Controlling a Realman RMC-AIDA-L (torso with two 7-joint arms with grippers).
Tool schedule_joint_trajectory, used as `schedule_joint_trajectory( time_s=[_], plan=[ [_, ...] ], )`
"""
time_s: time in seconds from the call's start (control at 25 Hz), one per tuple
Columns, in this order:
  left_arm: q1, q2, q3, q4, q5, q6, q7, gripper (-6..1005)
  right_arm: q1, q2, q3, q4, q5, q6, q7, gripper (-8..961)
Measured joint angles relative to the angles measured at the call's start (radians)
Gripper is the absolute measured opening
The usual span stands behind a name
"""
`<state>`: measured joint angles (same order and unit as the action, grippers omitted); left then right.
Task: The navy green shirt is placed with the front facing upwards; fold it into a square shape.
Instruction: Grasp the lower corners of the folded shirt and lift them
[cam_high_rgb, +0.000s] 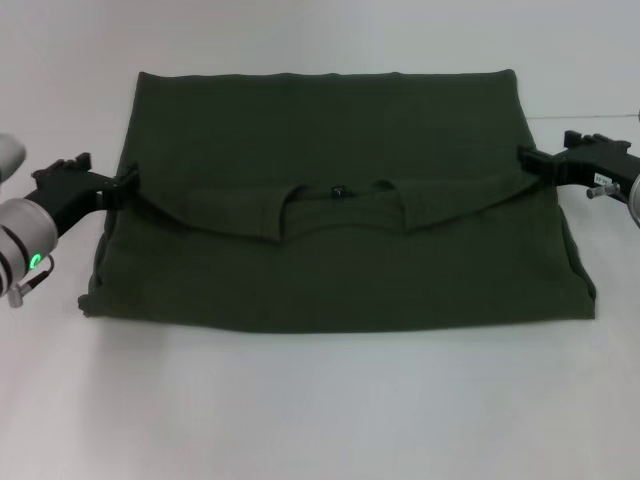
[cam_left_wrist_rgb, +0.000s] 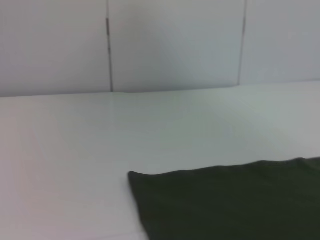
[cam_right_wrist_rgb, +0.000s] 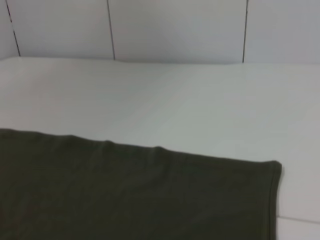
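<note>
- The navy green shirt (cam_high_rgb: 340, 230) is seen lying on the white table (cam_high_rgb: 320, 410), partly folded into a wide rectangle, with its long axis running from one pincer to the other.
- The near edge of the shirt is a straight fold; the near layer is spread flat between the two arms.
- Across the middle, a folded-over layer with the neckline and a small neck label (cam_high_rgb: 339, 190) is laid, its edge sagging towards the near side between the two pincers.
- The left gripper (cam_high_rgb: 118, 190) is placed at the shirt's left edge, at the end of that folded layer; its black fingers are opening at the cloth there.
- The right gripper (cam_high_rgb: 528, 160) is placed at the shirt's right edge, slightly farther away than the left one, and is likewise opening at the fabric edge.
- Beyond both pincers, the far part of the shirt is laid flat, ending in a straight far edge.
- In the left wrist view a corner of the shirt (cam_left_wrist_rgb: 225, 200) is shown on the table, with a panelled wall (cam_left_wrist_rgb: 175, 45) behind.
- In the right wrist view another hemmed corner (cam_right_wrist_rgb: 140, 195) is shown flat on the table.
</note>
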<state>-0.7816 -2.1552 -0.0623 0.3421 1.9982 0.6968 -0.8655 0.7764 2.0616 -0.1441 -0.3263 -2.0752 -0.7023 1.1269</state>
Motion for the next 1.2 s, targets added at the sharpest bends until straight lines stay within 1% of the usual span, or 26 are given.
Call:
schedule_joint_trajectory(
  time_s=[0.2,0.28,0.36,0.44,0.48,0.56,0.64,0.76,0.88,1.04,1.2],
  plan=[
    [0.014,0.006,0.0,0.013,-0.044,0.026,-0.03,736,-0.009,-0.002,0.0,-0.02,0.006,-0.004,0.027,675],
    [0.025,0.009,0.005,0.044,-0.047,0.069,-0.11,773,-0.025,-0.005,-0.004,-0.036,0.006,-0.051,0.063,773],
    [0.042,0.014,0.045,0.086,-0.044,0.121,-0.247,809,-0.046,-0.011,-0.024,-0.055,0.003,-0.121,0.101,886],
    [0.072,0.029,0.151,0.135,-0.044,0.165,-0.429,846,-0.074,-0.014,-0.062,-0.088,0.002,-0.211,0.143,886],
    [0.086,0.036,0.204,0.156,-0.043,0.179,-0.517,845,-0.089,-0.012,-0.077,-0.112,0.004,-0.261,0.16,886],
    [0.115,0.046,0.294,0.202,-0.036,0.205,-0.672,843,-0.121,-0.001,-0.093,-0.161,0.006,-0.36,0.184,886],
    [0.151,0.045,0.346,0.258,-0.034,0.275,-0.773,841,-0.149,0.01,-0.091,-0.203,0.007,-0.447,0.194,886],
    [0.204,0.034,0.364,0.325,-0.036,0.399,-0.805,839,-0.198,0.017,-0.089,-0.236,0.027,-0.573,0.195,886],
    [0.25,0.03,0.375,0.369,-0.025,0.495,-0.804,836,-0.24,0.013,-0.089,-0.241,0.049,-0.647,0.195,887],
    [0.32,0.02,0.361,0.426,-0.028,0.556,-0.802,832,-0.29,0.009,-0.086,-0.242,0.08,-0.696,0.195,887],
    [0.354,0.013,0.315,0.45,-0.047,0.596,-0.802,830,-0.322,0.017,-0.086,-0.242,0.116,-0.708,0.191,887]
  ],
)
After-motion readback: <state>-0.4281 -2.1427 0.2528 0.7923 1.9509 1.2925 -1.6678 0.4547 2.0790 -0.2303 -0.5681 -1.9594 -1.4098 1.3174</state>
